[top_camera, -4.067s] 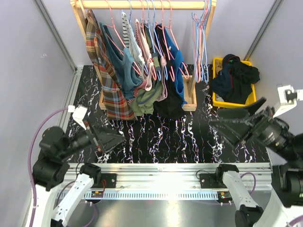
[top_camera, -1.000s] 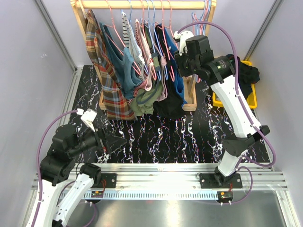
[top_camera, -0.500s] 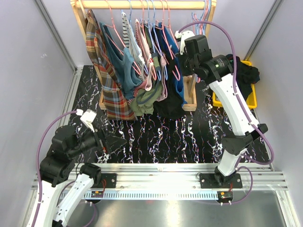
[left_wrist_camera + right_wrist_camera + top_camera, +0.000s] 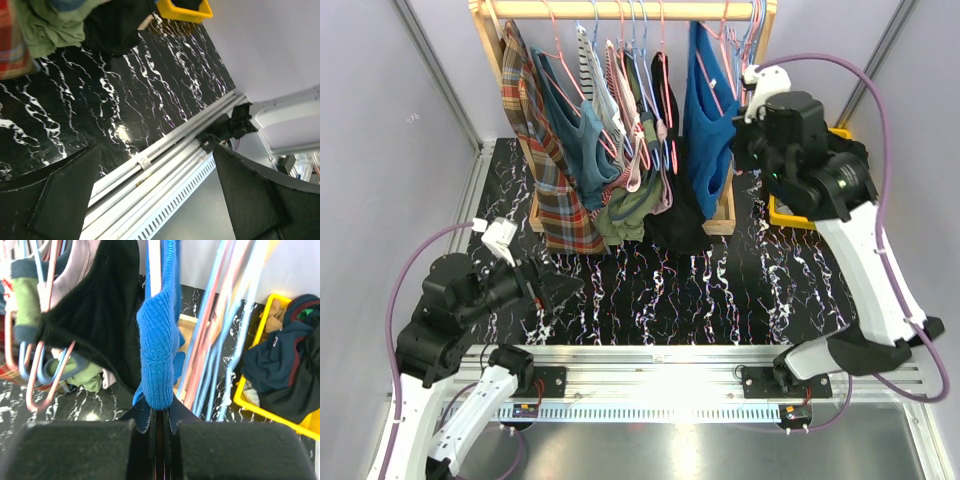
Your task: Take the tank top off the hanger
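Black marbled surface (image 4: 720,290), left fingers (image 4: 60,200) spread wide above it and empty, wooden rail (image 4: 620,10) crowded with clothes, blue tank top (image 4: 705,110) on a pink hanger (image 4: 155,265) at its right end, right fingers (image 4: 75,450) pinched shut on its fabric, yellow bin (image 4: 777,210) beside.

The blue tank top (image 4: 157,360) is ribbed, matt knit cloth. The black white-veined tabletop (image 4: 150,85) shines glossy, the pale clothes rack (image 4: 620,10) looks like smooth wood, and the yellow bin (image 4: 270,417) like plastic.

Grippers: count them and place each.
2. The left gripper sits open over the black marbled table, front-left; the right gripper is at the wooden clothes rack, shut on the blue ribbed tank top.
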`<state>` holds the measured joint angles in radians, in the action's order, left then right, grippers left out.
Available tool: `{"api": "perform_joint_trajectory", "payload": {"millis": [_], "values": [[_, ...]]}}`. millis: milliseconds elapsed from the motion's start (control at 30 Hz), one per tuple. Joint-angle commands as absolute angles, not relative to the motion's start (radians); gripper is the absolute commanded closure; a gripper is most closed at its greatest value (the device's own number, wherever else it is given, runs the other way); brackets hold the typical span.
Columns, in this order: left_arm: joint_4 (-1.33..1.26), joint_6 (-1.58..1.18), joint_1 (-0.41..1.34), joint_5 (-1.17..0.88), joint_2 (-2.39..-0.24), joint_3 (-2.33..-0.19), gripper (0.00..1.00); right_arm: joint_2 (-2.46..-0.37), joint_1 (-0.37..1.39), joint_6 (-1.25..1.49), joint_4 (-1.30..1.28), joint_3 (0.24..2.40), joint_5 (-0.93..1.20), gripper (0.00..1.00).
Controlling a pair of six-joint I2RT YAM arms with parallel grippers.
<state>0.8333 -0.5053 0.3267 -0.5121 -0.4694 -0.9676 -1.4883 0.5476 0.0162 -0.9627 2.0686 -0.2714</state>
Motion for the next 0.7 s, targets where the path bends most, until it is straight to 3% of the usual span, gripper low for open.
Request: {"api": "perform_joint_trajectory", "payload": {"millis": [0, 300, 467, 667], "values": [[0.842, -0.523, 0.331, -0.408, -0.506, -1.038, 0.01, -1.390, 0.549, 0.074, -0.851, 2.008, -0.262, 1.00], [0.832, -0.557, 0.331, -0.224, -0.492, -1.092, 0.01, -1.092, 0.549, 0.163, -1.020, 1.772, -0.006, 1.00], [0.761, -0.538, 0.333, -0.409, -0.544, -1.132, 0.01, -0.872, 0.551, 0.239, -1.187, 1.666, 0.042, 1.00], [0.618, -0.580, 0.354, -0.611, -0.618, -1.186, 0.01, -0.667, 0.549, 0.325, -1.359, 1.683, 0.073, 1.00]]}}
